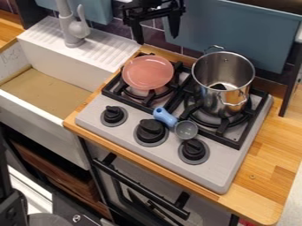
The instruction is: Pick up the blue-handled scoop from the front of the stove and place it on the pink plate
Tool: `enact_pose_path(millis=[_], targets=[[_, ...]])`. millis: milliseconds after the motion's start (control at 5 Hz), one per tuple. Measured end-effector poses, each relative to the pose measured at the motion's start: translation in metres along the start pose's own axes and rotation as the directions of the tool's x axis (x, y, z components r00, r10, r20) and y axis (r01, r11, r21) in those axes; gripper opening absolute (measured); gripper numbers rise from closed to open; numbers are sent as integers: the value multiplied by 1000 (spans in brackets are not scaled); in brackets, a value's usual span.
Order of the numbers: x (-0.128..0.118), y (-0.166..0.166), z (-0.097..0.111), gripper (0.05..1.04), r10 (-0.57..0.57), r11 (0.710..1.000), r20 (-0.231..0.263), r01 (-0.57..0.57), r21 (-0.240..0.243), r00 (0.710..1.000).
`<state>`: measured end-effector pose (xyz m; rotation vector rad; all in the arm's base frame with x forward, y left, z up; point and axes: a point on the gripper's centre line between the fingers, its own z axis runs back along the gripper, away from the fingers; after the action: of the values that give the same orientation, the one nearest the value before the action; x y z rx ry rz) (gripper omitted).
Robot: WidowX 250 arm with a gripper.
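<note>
Taking the middle of your camera view as the clock's hub, your gripper (157,39) hangs out at 12 o'clock, pointing down. Its two fingers stand wide apart, with nothing between them. The thing nearest to it is the pink plate (147,72), closer in at 12, over the left burner of the stove (218,178).

At 2 o'clock you have the metal pot (215,99), upright and uncovered on the right burner, with one loop handle on its 12 o'clock side and another on its 5 o'clock side. A dark patch shows inside it; you cannot tell what that is.

The scoop (165,116) lies by the hub at the near edge of the black grate (235,142), its blue handle toward 10 and its grey cup toward 4. The cup is just beside the right knob (193,150), out at 5; the middle knob (151,131) is at 6, and the left knob (113,114) at 9.

The white sink (44,128) spreads around 9 o'clock, and the grey tap (72,35) stands at 11. Wooden counter (272,154) runs past the stove at 4, and the black oven bar (141,186) crosses at 6.
</note>
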<state>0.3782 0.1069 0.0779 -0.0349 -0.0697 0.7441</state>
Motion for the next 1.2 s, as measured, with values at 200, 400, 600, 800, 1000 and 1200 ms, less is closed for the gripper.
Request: enact_pose_path(millis=[200, 400, 600, 800, 1000, 1200], targets=[[-3, 2, -14, 1000, 3, 1000, -36, -2, 15, 999], [-11, 4, -25, 1000, 53, 998, -139, -56, -15, 989], [-20, 17, -33, 1000, 108, 992, -202, -118, -40, 973], [-29, 35, -26, 1000, 351, 931, -140, -361, -54, 926], [-42, 43, -24, 1000, 510, 858, -72, -512, -22, 857], [-60, 41, -20, 1000, 674, 738, -34, -675, -26, 738]])
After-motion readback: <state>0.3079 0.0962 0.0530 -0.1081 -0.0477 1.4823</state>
